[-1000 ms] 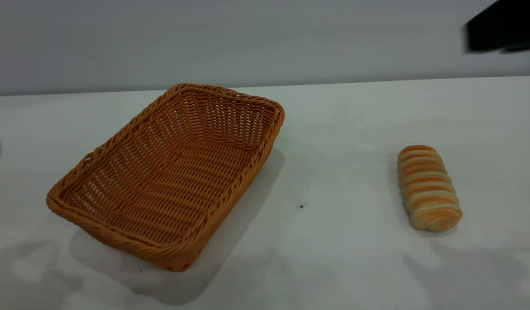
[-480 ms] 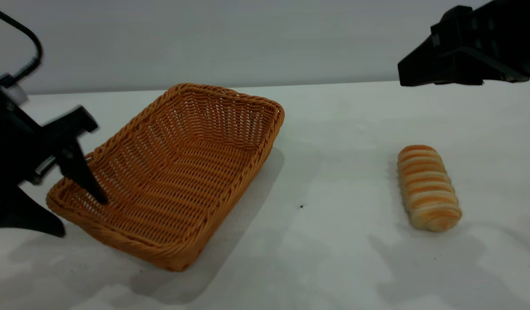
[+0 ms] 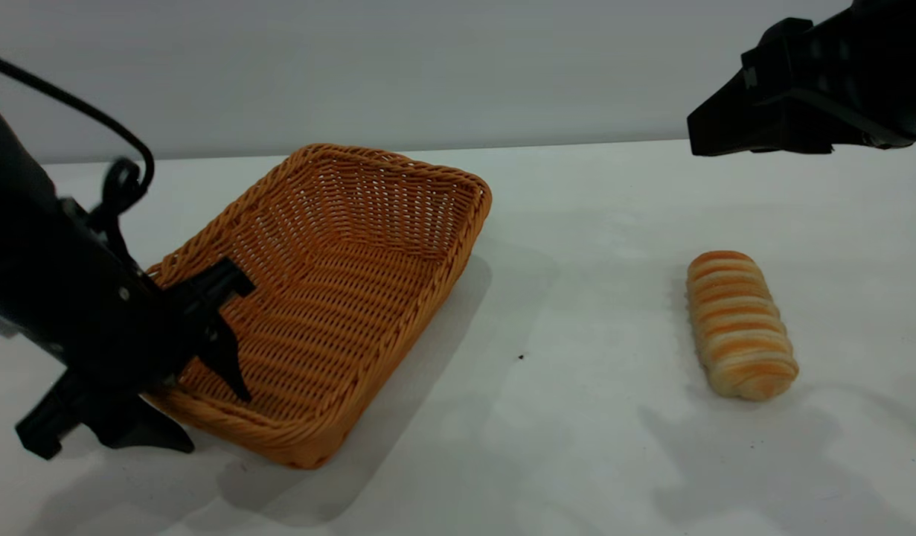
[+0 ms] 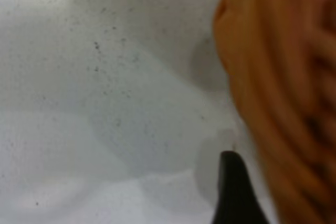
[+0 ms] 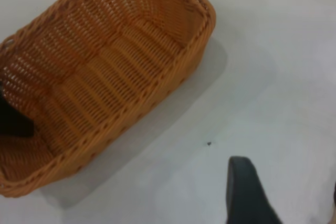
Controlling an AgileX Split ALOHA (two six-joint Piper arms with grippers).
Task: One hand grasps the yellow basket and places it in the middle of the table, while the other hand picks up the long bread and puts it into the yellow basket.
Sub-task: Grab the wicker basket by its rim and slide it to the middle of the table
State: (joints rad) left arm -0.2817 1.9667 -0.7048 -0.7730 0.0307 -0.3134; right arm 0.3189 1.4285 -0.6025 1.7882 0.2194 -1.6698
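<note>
The yellow basket (image 3: 338, 275) sits on the white table (image 3: 577, 223) at the left, empty. My left gripper (image 3: 213, 420) is open and straddles the basket's near left rim: one finger is inside, the other outside on the table. In the left wrist view one fingertip (image 4: 233, 192) shows beside the basket's rim (image 4: 278, 77). The long bread (image 3: 739, 324) lies on the table at the right. My right gripper (image 3: 697, 138) is open and empty, high above the table behind the bread. The right wrist view shows its finger (image 5: 241, 192) and the basket (image 5: 105, 77).
A tiny dark speck (image 3: 521, 357) lies on the table between the basket and the bread. The table's far edge (image 3: 614, 143) meets a plain grey wall.
My left arm has come in from the left and moved right along the basket, and its fingers now straddle the near rim. My right gripper has moved a little left and down. Basket and bread have stayed put.
</note>
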